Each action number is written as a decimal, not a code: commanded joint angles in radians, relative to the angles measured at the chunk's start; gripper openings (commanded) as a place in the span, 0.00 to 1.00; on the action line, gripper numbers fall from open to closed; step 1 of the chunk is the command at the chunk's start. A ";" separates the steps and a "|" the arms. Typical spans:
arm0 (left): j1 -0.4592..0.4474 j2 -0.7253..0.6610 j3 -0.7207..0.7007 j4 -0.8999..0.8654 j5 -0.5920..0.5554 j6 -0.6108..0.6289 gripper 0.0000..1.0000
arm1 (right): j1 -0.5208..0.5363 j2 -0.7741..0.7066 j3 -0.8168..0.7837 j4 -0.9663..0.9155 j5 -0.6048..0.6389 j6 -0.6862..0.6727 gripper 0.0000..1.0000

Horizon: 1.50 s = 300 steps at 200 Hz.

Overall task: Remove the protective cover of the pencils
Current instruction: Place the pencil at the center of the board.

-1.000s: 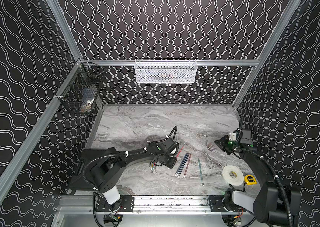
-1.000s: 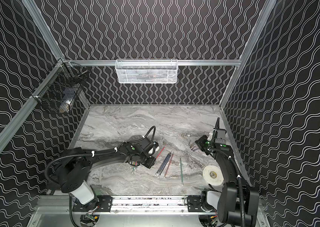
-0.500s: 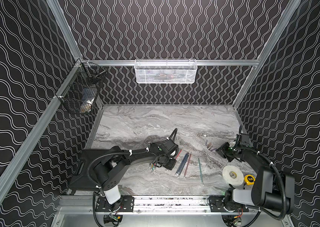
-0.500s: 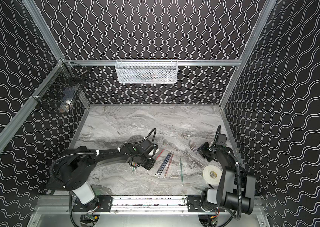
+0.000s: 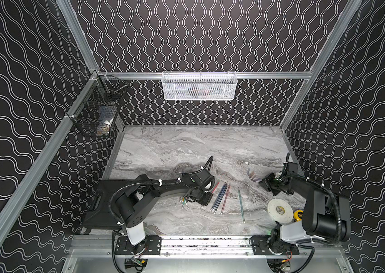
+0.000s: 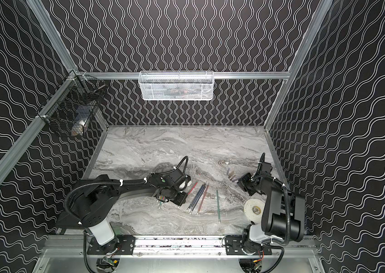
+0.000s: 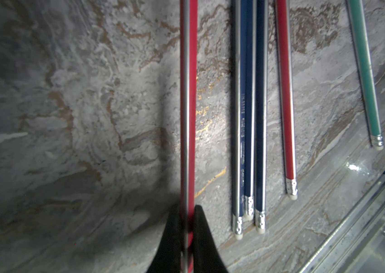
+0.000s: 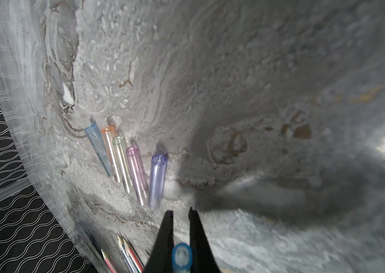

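Both pinch: left end effector (image 7: 188, 209) grips a red pencil (image 7: 188, 94), right end effector (image 8: 179, 212) a blue cap (image 8: 182, 256), now drawn back slightly.

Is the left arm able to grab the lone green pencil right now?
Probably not yet: the left gripper is shut on a red pencil, so its jaws are occupied. The green pencil itself lies uncovered, apart from the others.

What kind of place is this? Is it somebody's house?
Probably not a house. It looks like a robot test booth: two black robot arms are bolted to a metal rail, the marble-look tabletop is boxed in by wavy-patterned walls, and a white wire basket hangs on the back wall.
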 commanded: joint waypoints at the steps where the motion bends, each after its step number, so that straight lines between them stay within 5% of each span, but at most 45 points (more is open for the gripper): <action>1: 0.000 0.006 -0.005 0.021 0.017 -0.024 0.00 | -0.001 0.027 0.003 0.056 -0.017 0.020 0.03; 154: -0.002 0.029 0.004 0.030 0.027 -0.031 0.05 | -0.001 0.048 0.004 0.082 -0.020 0.024 0.20; 300: -0.007 0.039 0.023 0.026 0.031 -0.038 0.14 | -0.001 0.045 -0.005 0.093 -0.036 0.027 0.22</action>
